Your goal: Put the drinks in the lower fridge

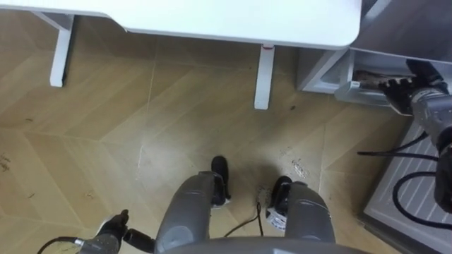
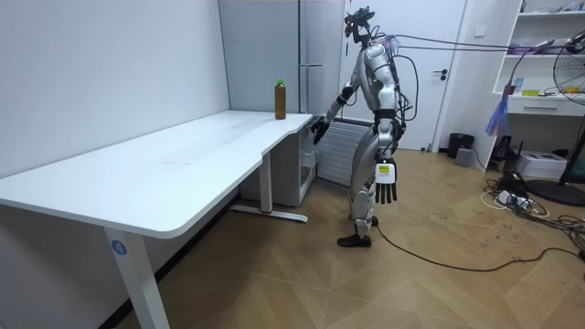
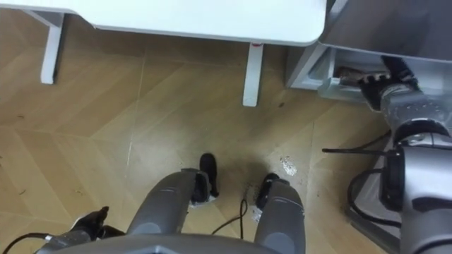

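Observation:
A brown drink bottle [image 2: 281, 99] with a green cap stands upright at the far end of the white table [image 2: 183, 164]. I stand at that end, beside the tall grey fridge [image 2: 320, 46]. My right hand [image 1: 406, 88] reaches forward to the edge of the lower fridge door [image 1: 328, 70], its dark fingers open at that edge. Down by my thigh, my left hand [image 2: 386, 178] hangs with straight fingers and holds nothing; it also appears at the lower left as left hand [image 1: 113, 229].
The table's edge [image 1: 247, 21] and one white leg [image 1: 263, 77] lie just ahead of my feet. A white ribbed panel [image 1: 402, 183] stands low on my right. Cables [image 2: 512, 196], a fan [image 2: 571, 64] and a shelf sit on the room view's right.

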Robot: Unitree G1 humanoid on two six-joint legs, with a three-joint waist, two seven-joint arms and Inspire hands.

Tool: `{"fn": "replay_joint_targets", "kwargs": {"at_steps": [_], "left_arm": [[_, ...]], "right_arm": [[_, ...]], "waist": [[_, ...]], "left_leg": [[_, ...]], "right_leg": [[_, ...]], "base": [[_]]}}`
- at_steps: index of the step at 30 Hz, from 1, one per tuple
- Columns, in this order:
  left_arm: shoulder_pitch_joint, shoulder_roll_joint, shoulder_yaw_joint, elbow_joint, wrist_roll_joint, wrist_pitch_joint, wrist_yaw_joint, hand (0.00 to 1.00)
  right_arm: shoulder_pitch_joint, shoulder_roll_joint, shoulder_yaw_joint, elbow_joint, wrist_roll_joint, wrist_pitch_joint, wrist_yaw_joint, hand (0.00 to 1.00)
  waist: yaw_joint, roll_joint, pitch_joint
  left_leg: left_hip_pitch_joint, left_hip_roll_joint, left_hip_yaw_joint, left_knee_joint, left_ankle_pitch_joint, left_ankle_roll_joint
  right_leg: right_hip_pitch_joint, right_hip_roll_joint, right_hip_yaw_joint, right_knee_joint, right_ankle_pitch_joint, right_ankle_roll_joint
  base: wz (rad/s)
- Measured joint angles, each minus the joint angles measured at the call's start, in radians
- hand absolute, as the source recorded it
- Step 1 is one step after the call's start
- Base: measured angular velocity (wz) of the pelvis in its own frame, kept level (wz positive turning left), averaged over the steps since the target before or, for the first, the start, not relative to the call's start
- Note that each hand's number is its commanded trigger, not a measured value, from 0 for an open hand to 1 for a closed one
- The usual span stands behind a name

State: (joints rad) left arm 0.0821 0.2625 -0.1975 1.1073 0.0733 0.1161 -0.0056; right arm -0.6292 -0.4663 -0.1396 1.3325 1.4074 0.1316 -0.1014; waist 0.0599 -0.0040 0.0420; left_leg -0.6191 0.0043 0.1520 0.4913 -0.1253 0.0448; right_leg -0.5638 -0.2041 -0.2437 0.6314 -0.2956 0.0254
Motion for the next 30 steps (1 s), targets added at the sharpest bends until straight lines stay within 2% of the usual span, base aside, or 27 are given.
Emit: {"fn": "replay_joint_targets", "kwargs": {"at_steps": [3, 7, 8, 9, 13, 14, 15, 16, 19, 20, 22, 26, 29, 30], "left_arm": [[-0.001, 0.0, 0.04, 0.002, 0.003, 0.005, -0.012, 0.0], [0.001, -0.001, 0.045, 0.01, 0.004, 0.007, -0.013, 0.0], [0.001, 0.0, 0.048, 0.01, 0.004, 0.007, -0.013, 0.0], [0.002, 0.0, 0.057, 0.01, 0.004, 0.007, -0.013, 0.0], [0.001, -0.001, 0.076, 0.003, 0.006, 0.006, -0.011, 0.0], [0.002, -0.002, 0.078, -0.004, 0.006, 0.006, -0.007, 0.0], [0.014, -0.002, 0.085, -0.011, 0.006, 0.004, -0.006, 0.0], [0.019, -0.002, 0.094, -0.012, 0.006, 0.001, -0.006, 0.0], [0.052, -0.002, 0.125, -0.012, 0.006, -0.007, -0.007, 0.0], [0.066, -0.002, 0.127, -0.018, 0.006, -0.007, -0.007, 0.0], [0.091, -0.003, 0.127, -0.033, 0.007, -0.012, -0.006, 0.0], [0.112, -0.029, 0.164, -0.036, 0.007, -0.016, 0.0, 0.0], [0.112, -0.032, 0.17, -0.033, 0.007, -0.038, 0.004, 0.0], [0.112, -0.033, 0.178, -0.032, 0.006, -0.043, 0.004, 0.0]], "right_arm": [[0.038, -0.002, -0.001, 0.026, -0.023, 0.0, 0.084, 0.0], [0.11, -0.002, -0.003, 0.037, -0.043, 0.001, 0.159, 0.0], [0.142, -0.002, -0.002, 0.043, -0.043, 0.001, 0.172, 0.0], [0.167, -0.002, -0.002, 0.043, -0.041, 0.001, 0.181, 0.0], [0.21, -0.001, -0.002, 0.041, -0.055, -0.005, 0.202, 0.0], [0.246, 0.002, -0.002, 0.037, -0.082, -0.008, 0.219, 0.0], [0.291, 0.013, -0.003, 0.027, -0.107, -0.008, 0.229, 0.0], [0.311, 0.021, -0.003, 0.023, -0.12, -0.008, 0.236, 0.0], [0.401, 0.06, -0.002, 0.023, -0.148, -0.008, 0.261, 0.0], [0.437, 0.075, -0.003, 0.019, -0.148, -0.008, 0.27, 0.0], [0.484, 0.101, -0.002, 0.009, -0.154, -0.009, 0.28, 0.0], [0.572, 0.152, 0.004, -0.02, -0.236, -0.012, 0.309, 0.0], [0.601, 0.173, 0.026, -0.027, -0.276, -0.015, 0.335, 0.0], [0.611, 0.179, 0.032, -0.034, -0.288, -0.024, 0.343, 0.0]], "waist": [[0.001, 0.001, -0.0016], [0.004, 0.004, -0.0034], [0.002, 0.004, -0.0046], [0.004, 0.001, -0.0094], [-0.01, -0.004, -0.0151], [-0.014, -0.006, -0.0179], [-0.008, -0.012, -0.031], [-0.008, -0.015, -0.0364], [-0.003, -0.025, -0.0436], [-0.011, -0.026, -0.0449], [-0.024, -0.027, -0.0462], [-0.033, -0.027, -0.0447], [-0.035, -0.035, -0.0358], [-0.035, -0.036, -0.0352]], "left_leg": [[0.024, 0.004, -0.014, 0.0, -0.003, -0.004], [0.091, 0.011, -0.026, -0.022, -0.008, -0.011], [0.115, 0.015, -0.034, -0.03, -0.01, -0.015], [0.13, 0.02, -0.035, -0.033, -0.014, -0.018], [0.171, 0.022, -0.05, -0.05, -0.014, -0.022], [0.198, 0.024, -0.053, -0.062, -0.015, -0.024], [0.225, 0.025, -0.054, -0.079, -0.016, -0.027], [0.238, 0.025, -0.054, -0.089, -0.016, -0.027], [0.326, 0.025, -0.052, -0.128, -0.021, -0.035], [0.353, 0.024, -0.052, -0.137, -0.026, -0.037], [0.385, 0.024, -0.052, -0.148, -0.033, -0.04], [0.451, 0.024, -0.043, -0.172, -0.045, -0.048], [0.484, 0.021, -0.037, -0.191, -0.048, -0.05], [0.493, 0.021, -0.034, -0.194, -0.05, -0.05]], "right_leg": [[0.041, 0.009, -0.017, -0.023, 0.002, -0.001], [0.125, 0.03, -0.026, -0.082, 0.017, 0.002], [0.162, 0.04, -0.035, -0.11, 0.022, 0.002], [0.184, 0.049, -0.036, -0.128, 0.027, 0.002], [0.241, 0.06, -0.053, -0.167, 0.035, 0.0], [0.269, 0.066, -0.059, -0.195, 0.041, 0.001], [0.302, 0.072, -0.064, -0.224, 0.047, 0.002], [0.318, 0.075, -0.066, -0.239, 0.049, 0.004], [0.418, 0.09, -0.066, -0.32, 0.069, 0.01], [0.453, 0.094, -0.068, -0.345, 0.072, 0.012], [0.494, 0.099, -0.07, -0.374, 0.077, 0.015], [0.56, 0.103, -0.068, -0.412, 0.078, 0.017], [0.587, 0.102, -0.06, -0.422, 0.073, 0.019], [0.596, 0.102, -0.059, -0.428, 0.072, 0.02]], "base": [[0.04], [-0.02], [0.0], [-0.03], [0.05], [0.08], [0.06], [0.0], [-0.04], [0.0], [0.0], [-0.07], [-0.06], [0.0]]}}
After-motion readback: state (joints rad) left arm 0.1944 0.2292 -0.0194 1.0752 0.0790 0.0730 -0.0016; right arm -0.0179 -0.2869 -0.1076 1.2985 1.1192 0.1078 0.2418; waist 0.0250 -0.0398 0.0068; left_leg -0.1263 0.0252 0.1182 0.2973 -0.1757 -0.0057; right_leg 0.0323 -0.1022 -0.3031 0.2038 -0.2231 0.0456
